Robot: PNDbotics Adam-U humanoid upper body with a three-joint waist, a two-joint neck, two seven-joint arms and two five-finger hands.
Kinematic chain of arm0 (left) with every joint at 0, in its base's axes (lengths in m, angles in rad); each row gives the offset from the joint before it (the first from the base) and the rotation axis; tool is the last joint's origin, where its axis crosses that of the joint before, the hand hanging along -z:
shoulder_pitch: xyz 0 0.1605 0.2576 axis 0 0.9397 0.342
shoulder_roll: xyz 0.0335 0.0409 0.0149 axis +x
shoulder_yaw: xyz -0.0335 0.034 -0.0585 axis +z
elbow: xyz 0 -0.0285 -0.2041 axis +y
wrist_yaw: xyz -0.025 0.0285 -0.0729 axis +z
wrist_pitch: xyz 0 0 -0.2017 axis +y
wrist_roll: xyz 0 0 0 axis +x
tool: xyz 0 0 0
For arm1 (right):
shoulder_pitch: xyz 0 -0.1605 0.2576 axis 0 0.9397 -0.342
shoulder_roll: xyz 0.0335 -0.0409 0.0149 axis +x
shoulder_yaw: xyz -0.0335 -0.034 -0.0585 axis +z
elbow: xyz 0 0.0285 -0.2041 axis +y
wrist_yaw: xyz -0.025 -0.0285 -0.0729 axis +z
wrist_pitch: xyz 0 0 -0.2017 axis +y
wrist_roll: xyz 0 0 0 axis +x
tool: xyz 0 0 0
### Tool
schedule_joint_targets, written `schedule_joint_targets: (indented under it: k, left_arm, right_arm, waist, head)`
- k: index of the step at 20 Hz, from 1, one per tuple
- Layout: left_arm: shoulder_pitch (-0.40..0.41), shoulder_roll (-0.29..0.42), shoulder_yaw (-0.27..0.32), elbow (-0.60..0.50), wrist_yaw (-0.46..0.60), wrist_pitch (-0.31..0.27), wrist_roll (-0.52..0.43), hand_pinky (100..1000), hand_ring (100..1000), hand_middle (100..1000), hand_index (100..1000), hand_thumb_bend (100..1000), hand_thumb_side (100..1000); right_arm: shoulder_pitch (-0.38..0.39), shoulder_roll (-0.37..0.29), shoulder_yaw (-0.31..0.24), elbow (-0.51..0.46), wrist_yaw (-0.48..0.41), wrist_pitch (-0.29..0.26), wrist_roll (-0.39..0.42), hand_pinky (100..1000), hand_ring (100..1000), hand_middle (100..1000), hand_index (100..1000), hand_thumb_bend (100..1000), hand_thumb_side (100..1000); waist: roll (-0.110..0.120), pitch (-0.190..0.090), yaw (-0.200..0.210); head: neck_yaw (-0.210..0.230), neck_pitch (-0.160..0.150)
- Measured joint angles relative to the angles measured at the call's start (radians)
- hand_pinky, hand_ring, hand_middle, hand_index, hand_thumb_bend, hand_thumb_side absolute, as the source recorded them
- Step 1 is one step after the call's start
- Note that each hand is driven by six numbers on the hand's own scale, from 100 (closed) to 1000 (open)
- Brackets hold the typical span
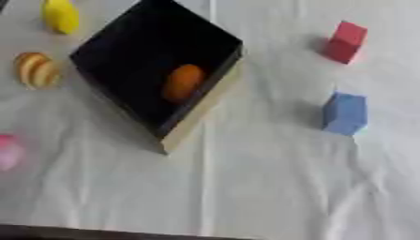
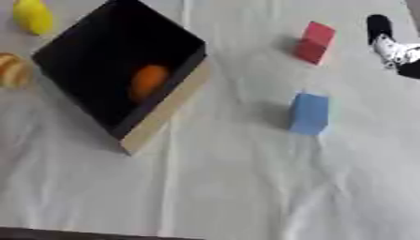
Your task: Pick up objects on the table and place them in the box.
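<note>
Showing only at the upper right edge of the right eye view: the right hand (image 2: 392,47), black and silver, holding nothing visible, fingers too indistinct to call open or curled; cannot tell. Not showing anywhere: the left hand. Sitting nearest that hand, the red block (image 2: 315,42), standing on the white-covered desk (image 1: 271,187), with the blue block (image 2: 309,113) just below it and apart from it. Lying further left, the black box (image 1: 197,124), turned corner-on, already holding 1 orange rounded thing (image 1: 182,82). Waiting beyond the box: 1 yellow thing (image 1: 61,15), 1 striped orange-and-cream thing (image 1: 36,70), 1 pink thing (image 1: 8,151) at the left edge. Counting: 1 box, 2 blocks, 4 rounded items, 5 pieces still outside. Risking, in my judgement: reaching for the red block and tipping it or nudging it away, since standing tilted; clipping the blue block when carrying across; catching the box's raised near wall and dropping short.
</note>
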Motion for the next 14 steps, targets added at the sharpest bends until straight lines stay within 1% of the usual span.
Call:
schedule_joint_targets:
  k: [6,8,9,10,11,12,13,14]
  left_arm:
    - [0.0,0.0,0.0,0.0,0.001,0.0,-0.001,720,737,649,825,100,637]
    - [0.0,0.0,0.0,0.0,0.001,-0.001,-0.002,720,738,651,823,100,637]
    - [0.0,0.0,0.0,0.0,0.001,-0.001,-0.002,720,738,651,823,100,637]
    - [0.0,0.0,0.0,0.0,0.001,-0.001,-0.003,720,738,651,823,100,637]
    - [0.0,0.0,0.0,0.0,0.001,0.0,-0.003,720,739,651,823,100,637]
    - [-0.001,0.0,0.0,0.0,0.001,0.0,-0.004,720,739,651,825,100,637]
    - [-0.001,0.0,-0.001,0.0,0.001,0.001,-0.004,720,739,652,826,100,635]
    - [-0.001,0.0,-0.001,0.0,0.001,0.001,-0.004,720,739,652,826,100,637]
  right_arm:
    - [0.001,0.0,0.003,0.0,0.001,-0.002,-0.001,852,833,706,879,100,415]
    - [0.004,-0.003,0.007,0.0,0.006,-0.005,0.002,847,836,719,882,100,364]
    - [0.01,-0.01,0.012,0.0,0.012,-0.007,0.004,846,837,723,882,100,350]
    - [0.016,-0.019,0.015,0.0,0.02,-0.008,0.007,845,842,738,891,100,305]
    - [0.021,-0.029,0.02,0.0,0.03,-0.01,0.011,845,845,743,894,100,291]
    - [0.027,-0.039,0.026,0.0,0.042,-0.013,0.018,843,851,760,903,100,246]
    - [0.033,-0.05,0.032,0.0,0.055,-0.016,0.028,842,854,764,907,100,183]
    - [0.039,-0.063,0.039,0.0,0.069,-0.018,0.038,841,859,779,912,100,218]
  waist:
    - [0.0,0.0,0.001]
    - [0.0,0.0,0.001]
    - [0.0,0.0,0.001]
    - [0.0,0.0,0.001]
    - [0.0,0.0,0.001]
    - [0.0,0.0,0.001]
    - [0.0,0.0,0.002]
    - [0.0,0.0,0.002]
  head:
    - [-0.003,0.0]
    - [-0.003,0.0]
    - [-0.003,0.0]
    - [-0.003,0.0]
    - [-0.003,0.0]
    - [-0.003,0.0]
    - [-0.003,0.0]
    - [-0.004,-0.001]
